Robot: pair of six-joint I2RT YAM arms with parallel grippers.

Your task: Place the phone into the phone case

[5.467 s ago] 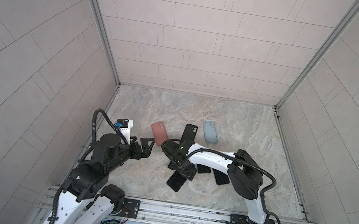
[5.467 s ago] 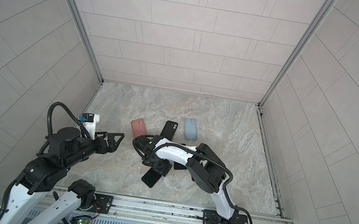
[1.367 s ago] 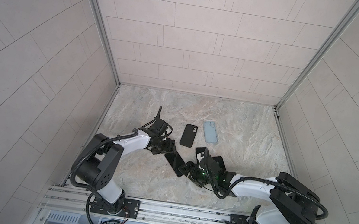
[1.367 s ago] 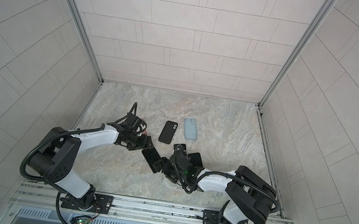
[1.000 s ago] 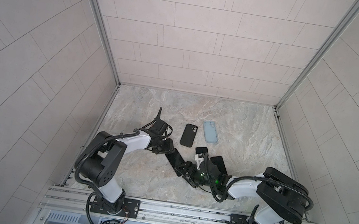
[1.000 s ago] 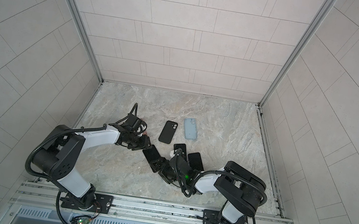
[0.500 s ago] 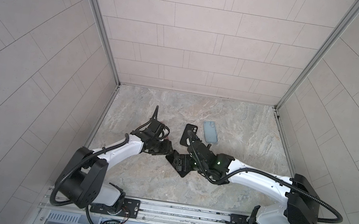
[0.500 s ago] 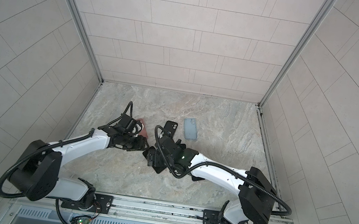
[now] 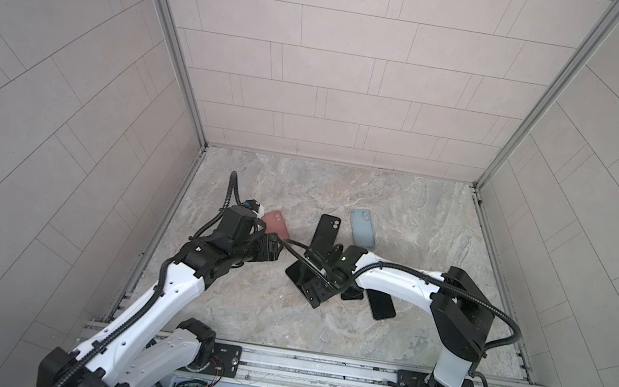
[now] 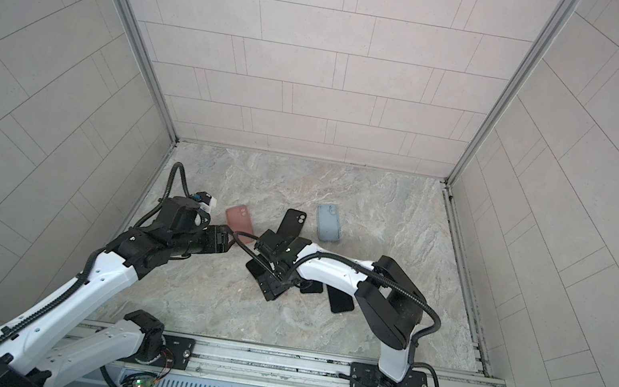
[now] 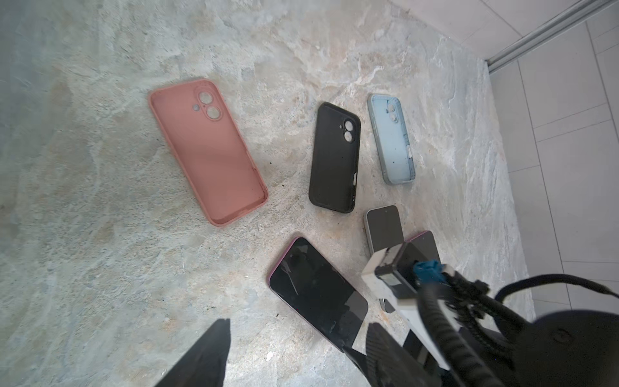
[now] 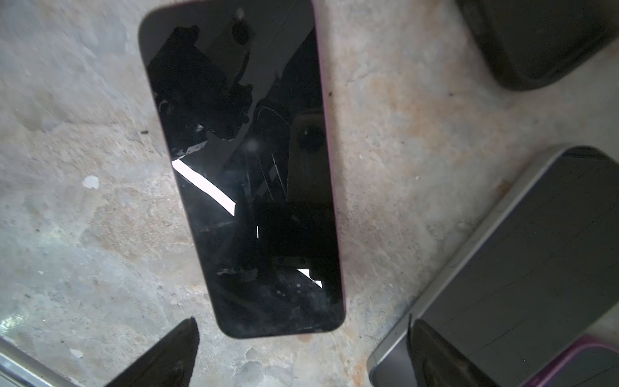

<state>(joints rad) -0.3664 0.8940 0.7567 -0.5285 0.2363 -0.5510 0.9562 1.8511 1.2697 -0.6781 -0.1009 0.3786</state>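
We are hovering our right gripper (image 12: 303,323), jaws wide and empty, over the pink-edged phone (image 12: 244,174) lying screen-up on the marble table (image 12: 83,134), judging it rigid, slick and crackable, best pinched across its long edges, while our left gripper (image 11: 298,325) is hanging parted and empty too.

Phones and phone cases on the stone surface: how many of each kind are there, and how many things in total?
Cases: 3 (pink case, black case, light blue case)
Phones: 3 (pink-edged phone, silver-edged phone, half-hidden phone)
Total: 6
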